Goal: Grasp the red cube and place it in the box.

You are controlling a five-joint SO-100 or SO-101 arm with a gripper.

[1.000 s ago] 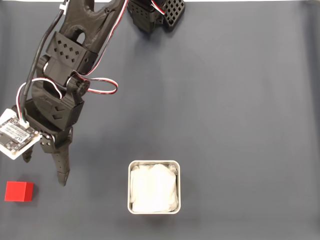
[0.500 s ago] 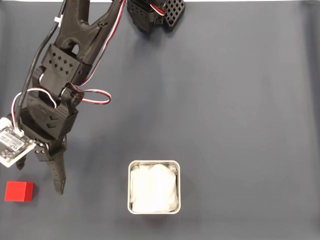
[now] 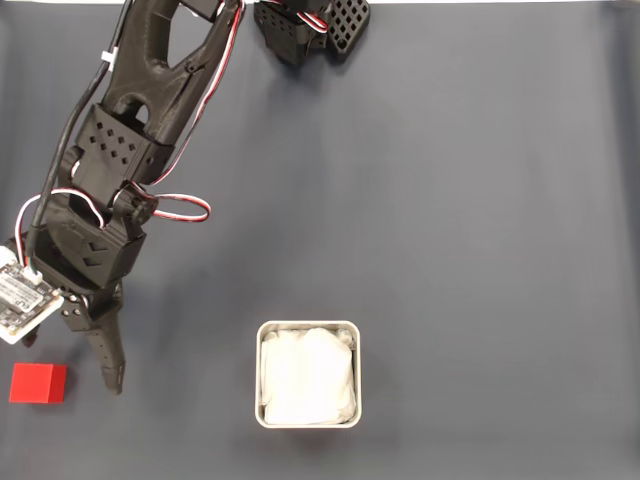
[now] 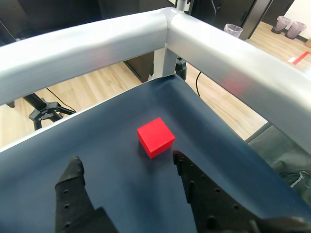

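Meanwhile the claw (image 4: 127, 165) hangs spread just short of the red cube (image 4: 155, 137); descending early, one finger would probably nudge it askew, away from the box (image 3: 307, 373).

Dark blue tabletop (image 3: 480, 200) carried red cube (image 3: 38, 383) near left edge in fixed view, white-lined box (image 3: 307, 373) well apart.

A dark mat (image 3: 480, 200) fills the fixed view. In the wrist view, silver rails (image 4: 218, 43) cross the top, with wood floor (image 4: 97, 87) beyond and bins (image 4: 286, 24) at upper right.
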